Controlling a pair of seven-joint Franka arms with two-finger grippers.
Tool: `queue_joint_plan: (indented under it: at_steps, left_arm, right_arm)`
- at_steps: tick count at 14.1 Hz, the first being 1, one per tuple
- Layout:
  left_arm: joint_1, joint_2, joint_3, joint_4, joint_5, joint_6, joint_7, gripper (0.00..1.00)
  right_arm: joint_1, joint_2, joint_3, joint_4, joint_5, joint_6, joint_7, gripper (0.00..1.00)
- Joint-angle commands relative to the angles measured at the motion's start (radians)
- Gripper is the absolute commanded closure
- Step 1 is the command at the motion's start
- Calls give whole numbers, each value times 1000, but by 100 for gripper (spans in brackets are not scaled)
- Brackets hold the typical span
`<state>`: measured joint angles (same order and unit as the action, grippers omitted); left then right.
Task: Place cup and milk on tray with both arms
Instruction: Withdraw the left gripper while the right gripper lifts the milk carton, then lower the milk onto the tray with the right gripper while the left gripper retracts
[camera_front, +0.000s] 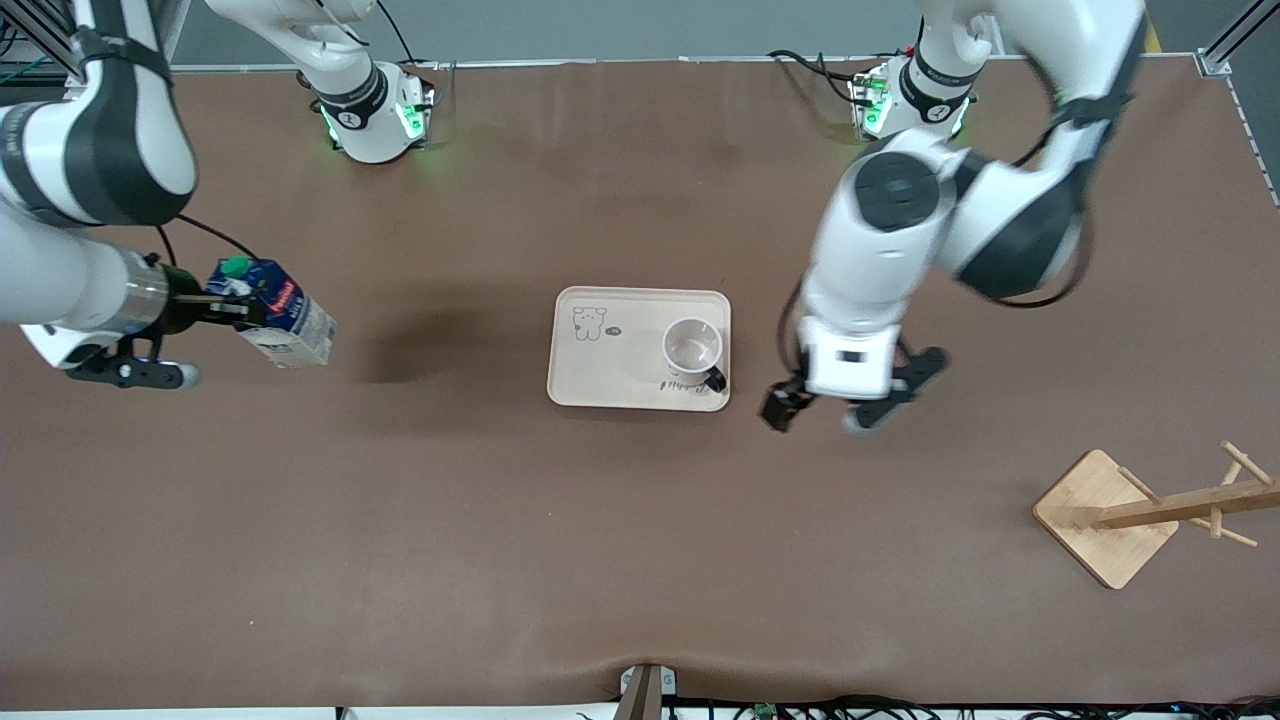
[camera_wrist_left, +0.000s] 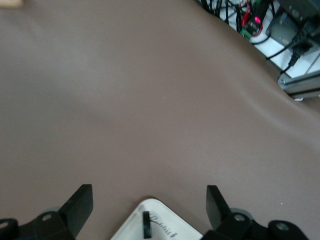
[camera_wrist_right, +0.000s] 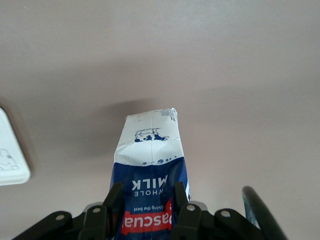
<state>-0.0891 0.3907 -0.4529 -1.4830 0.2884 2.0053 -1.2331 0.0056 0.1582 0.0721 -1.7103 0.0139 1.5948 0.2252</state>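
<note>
A brown mat covers the whole table (camera_front: 450, 560), a little rippled at the edge nearest the front camera, where cables and a small bracket (camera_front: 647, 692) sit just off it. A wooden rack (camera_front: 1140, 515) stands upright on its square base toward the left arm's end, near that edge.

Farther up sits the tray (camera_front: 610, 370), cream-white with rounded corners, a little bear drawn on one corner and script lettering along one side. The cup (camera_front: 693, 350) stands upright on it, white, empty, its black handle touching the lettering.

The left gripper (camera_front: 855, 400) hangs over bare mat just beside the tray, on the cup's side, its fingers (camera_wrist_left: 80, 207) spread wide with nothing between them; the tray's corner shows between them in the wrist view.

The right gripper (camera_front: 232, 305) is well apart from the tray, up over the mat toward the right arm's end, clamped on the milk (camera_front: 275, 312). The dark blue carton, red label, pale lower part, juts out from the fingers (camera_wrist_right: 182, 207) tilted, green cap uppermost.

The two bases glow green along the farthest edge.
</note>
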Motion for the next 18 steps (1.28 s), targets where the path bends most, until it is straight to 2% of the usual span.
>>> queue_joint_plan:
  at_steps: [1, 3, 6, 7, 10, 12, 14, 17, 18]
  left_arm:
    - [84, -79, -7, -5, -38, -75, 162, 0]
    - [138, -102, -7, 41, -63, -149, 327, 0]
    - [234, -121, -9, 79, -104, -241, 496, 0]
    - [253, -128, -7, 78, -109, -253, 555, 0]
    - [288, -162, 0, 78, -109, -306, 598, 0]
    - [314, -180, 0, 79, -103, -345, 609, 0]
    - [327, -239, 6, 76, -103, -373, 667, 0]
    - [304, -285, 75, 66, -145, -479, 843, 0]
    - [284, -297, 124, 66, -182, -496, 915, 0]
  right_arm:
    - [139, 50, -3, 89, 8, -21, 205, 100]
    - [226, 108, -2, 156, 21, -21, 323, 100]
    - [313, 190, -3, 207, 184, -6, 452, 100]
    - [353, 226, -3, 237, 199, 14, 497, 100]
    - [442, 320, -5, 317, 202, 77, 534, 100]
    - [453, 342, -3, 330, 204, 85, 559, 100]
    - [456, 357, -3, 328, 207, 112, 554, 100]
    - [513, 389, -3, 307, 212, 249, 559, 100]
    - [522, 405, -3, 305, 210, 272, 559, 100]
